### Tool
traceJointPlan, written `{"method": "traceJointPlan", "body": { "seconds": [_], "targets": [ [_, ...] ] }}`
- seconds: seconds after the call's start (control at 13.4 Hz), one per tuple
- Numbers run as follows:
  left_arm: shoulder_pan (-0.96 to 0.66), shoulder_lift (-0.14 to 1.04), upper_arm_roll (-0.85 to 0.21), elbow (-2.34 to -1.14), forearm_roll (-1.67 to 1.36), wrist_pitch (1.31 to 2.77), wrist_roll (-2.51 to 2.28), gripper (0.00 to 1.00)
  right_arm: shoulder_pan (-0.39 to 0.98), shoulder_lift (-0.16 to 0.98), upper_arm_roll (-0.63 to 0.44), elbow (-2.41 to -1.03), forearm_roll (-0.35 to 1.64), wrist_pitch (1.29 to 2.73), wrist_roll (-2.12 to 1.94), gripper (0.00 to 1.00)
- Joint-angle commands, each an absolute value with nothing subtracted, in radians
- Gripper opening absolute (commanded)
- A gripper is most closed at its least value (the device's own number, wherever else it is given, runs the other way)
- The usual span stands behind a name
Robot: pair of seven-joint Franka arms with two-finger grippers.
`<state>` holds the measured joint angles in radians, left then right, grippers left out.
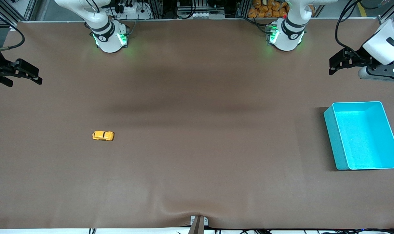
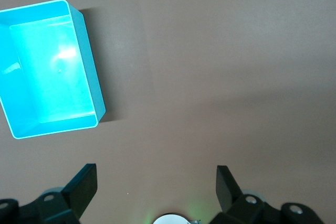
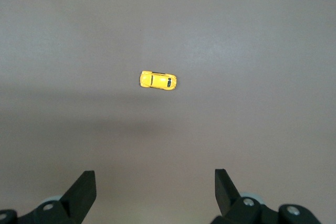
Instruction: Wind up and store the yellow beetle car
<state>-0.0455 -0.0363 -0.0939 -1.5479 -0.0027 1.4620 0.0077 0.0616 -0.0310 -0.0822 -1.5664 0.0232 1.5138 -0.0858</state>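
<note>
The yellow beetle car (image 1: 103, 135) is a tiny yellow toy with dark windows, standing on its wheels on the brown table toward the right arm's end. It also shows in the right wrist view (image 3: 158, 81). My right gripper (image 1: 37, 79) is open and empty, held high over the table's edge at the right arm's end, well away from the car; its jaws (image 3: 155, 181) stand wide apart. My left gripper (image 1: 332, 66) is open and empty, up over the table at the left arm's end, near the teal bin (image 1: 329, 121); its jaws (image 2: 156, 177) stand wide apart.
The teal bin (image 2: 93, 80) is empty and sits at the left arm's end of the table. A brown mat (image 1: 197, 146) covers the table. A small bracket (image 1: 199, 222) sits at the table edge nearest the front camera.
</note>
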Motion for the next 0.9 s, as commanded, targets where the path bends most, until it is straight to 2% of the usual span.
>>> {"method": "traceJointPlan", "body": {
  "seconds": [0.0,0.6,0.82],
  "targets": [
    [-0.046,-0.035,-0.101,-1.546,0.014,1.468,0.008,1.00,0.066,-0.040,-0.083,-1.582,0.025,1.500,-0.078,1.00],
    [-0.040,-0.026,-0.100,-1.543,0.014,1.466,0.006,1.00,0.097,-0.028,-0.083,-1.586,0.029,1.496,-0.130,1.00],
    [-0.040,-0.028,-0.100,-1.542,0.014,1.466,0.006,1.00,0.135,0.043,-0.083,-1.598,0.026,1.514,-0.176,1.00]
  ]
}}
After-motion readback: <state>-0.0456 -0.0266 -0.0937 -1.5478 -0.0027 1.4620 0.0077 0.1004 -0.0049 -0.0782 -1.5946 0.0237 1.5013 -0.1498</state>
